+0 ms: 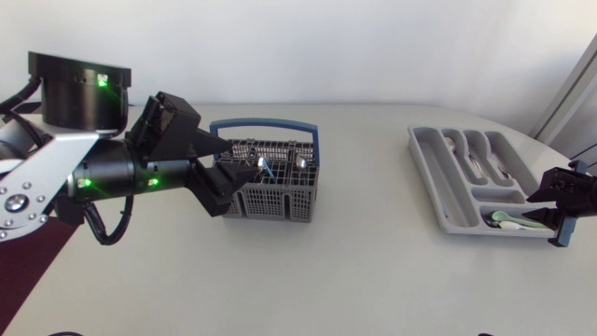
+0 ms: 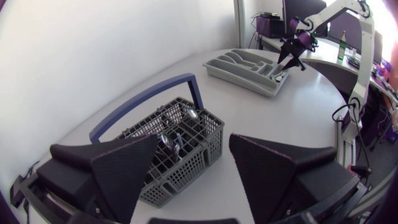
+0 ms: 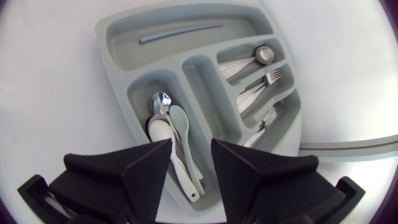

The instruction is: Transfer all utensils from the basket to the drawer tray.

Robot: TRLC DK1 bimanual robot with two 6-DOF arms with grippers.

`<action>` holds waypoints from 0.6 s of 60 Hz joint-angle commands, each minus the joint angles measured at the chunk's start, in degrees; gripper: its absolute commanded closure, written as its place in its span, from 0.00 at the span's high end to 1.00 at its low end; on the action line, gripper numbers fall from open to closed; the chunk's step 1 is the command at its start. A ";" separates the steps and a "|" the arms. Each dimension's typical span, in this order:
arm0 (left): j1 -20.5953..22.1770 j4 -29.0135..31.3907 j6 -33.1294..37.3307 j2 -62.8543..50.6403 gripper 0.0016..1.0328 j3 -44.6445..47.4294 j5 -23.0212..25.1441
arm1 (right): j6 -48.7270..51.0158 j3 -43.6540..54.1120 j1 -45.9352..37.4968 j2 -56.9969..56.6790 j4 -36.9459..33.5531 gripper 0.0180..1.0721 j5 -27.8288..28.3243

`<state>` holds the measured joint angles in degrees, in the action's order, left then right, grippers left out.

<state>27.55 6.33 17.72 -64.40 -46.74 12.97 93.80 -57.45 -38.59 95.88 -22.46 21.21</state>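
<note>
Left claw (image 2: 196, 144), matte black with 2 broad wedge fingers, hangs released at the near end of the grey plastic mesh basket (image 2: 180, 168) with its blue hoop handle (image 2: 142, 102). You have 1 finger over the mesh compartments and the other out beside the wall, and nothing is gripped. Several metal utensils (image 2: 193, 115) stand in the basket, so the job is only part done. Your right claw (image 3: 191, 149) is likewise spread and empty, low over the grey moulded drawer tray (image 3: 118, 68). It sits right above the compartment where pale plastic spoons (image 3: 180, 134) and a metal spoon (image 3: 160, 101) lie. Forks (image 3: 267, 78) and other cutlery sit in the long slots beyond.

Watch the left side. As I judge it, a descent from this pose would put 1 finger on the basket wall instead of around a utensil's stem, and the basket looks light enough to slide or tip. The utensils stand packed together, so a closing pinch may catch 2 at once or snag the mesh. On the right, a careless lift or swing could clip the tray's rim and shove it, or flick the spoons out.
</note>
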 commanded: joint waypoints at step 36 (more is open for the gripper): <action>-1.80 -16.17 11.20 -1.87 0.78 13.43 0.12 | -32.63 17.11 29.27 -32.07 -3.38 0.54 1.73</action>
<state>25.04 -7.62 27.29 -64.45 -35.53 12.99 67.59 -42.50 -13.39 66.43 -25.12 23.73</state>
